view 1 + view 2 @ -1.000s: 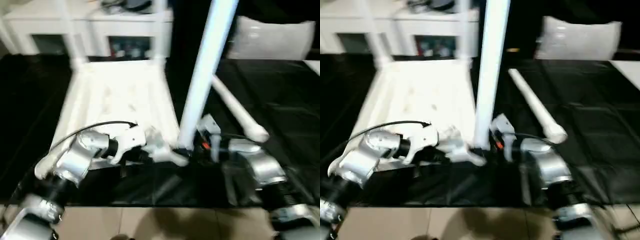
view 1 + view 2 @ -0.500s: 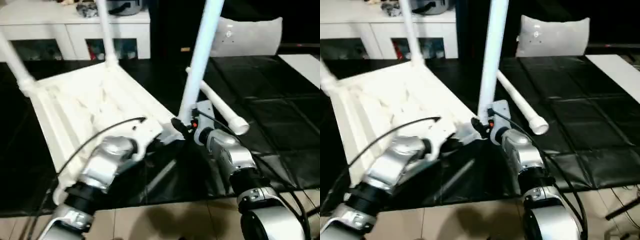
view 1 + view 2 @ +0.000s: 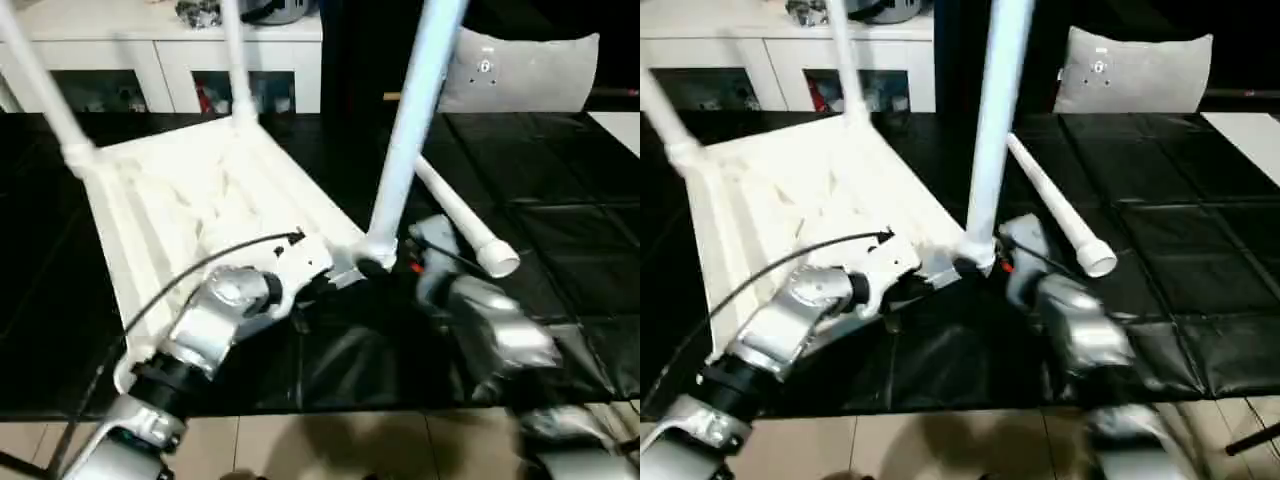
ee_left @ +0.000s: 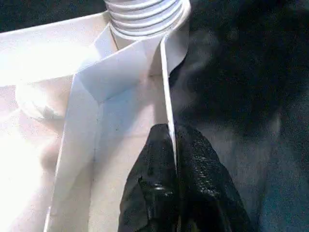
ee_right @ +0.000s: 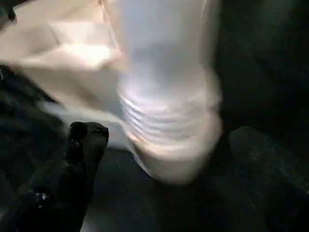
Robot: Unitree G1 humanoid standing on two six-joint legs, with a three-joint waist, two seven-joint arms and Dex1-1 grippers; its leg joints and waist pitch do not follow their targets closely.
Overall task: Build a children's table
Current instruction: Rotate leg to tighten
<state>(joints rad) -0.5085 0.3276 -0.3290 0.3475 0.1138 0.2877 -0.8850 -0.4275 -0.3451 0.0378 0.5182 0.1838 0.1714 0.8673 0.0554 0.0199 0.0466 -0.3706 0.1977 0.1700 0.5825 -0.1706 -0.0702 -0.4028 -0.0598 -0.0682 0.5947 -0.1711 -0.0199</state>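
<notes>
Head camera: the children's table [image 3: 190, 190] lies upside down on the black mat [image 3: 560, 210], ribbed underside up, with three legs standing in its corner sockets. The near leg [image 3: 405, 150] rises from the right-hand near corner; a fourth leg [image 3: 462, 222] lies loose on the mat just beside that corner. A white cabinet [image 3: 180, 60] stands beyond the table, a grey cushion [image 3: 520, 70] off behind the loose leg.

Left wrist: my left gripper [image 4: 175, 159] is pinched shut on the tabletop's thin rim wall, close to the near leg's threaded socket.

Right wrist: my right gripper [image 5: 164, 159] stands wide apart around the near leg's ribbed base, one finger [image 5: 82, 145] clear of the plastic; it holds nothing.

The table looks like light, hollow plastic, stiff but smooth and likely slippery. I judge the rim wall beside a corner the surest hold for steadying, and the loose leg best taken near its thick threaded end.
</notes>
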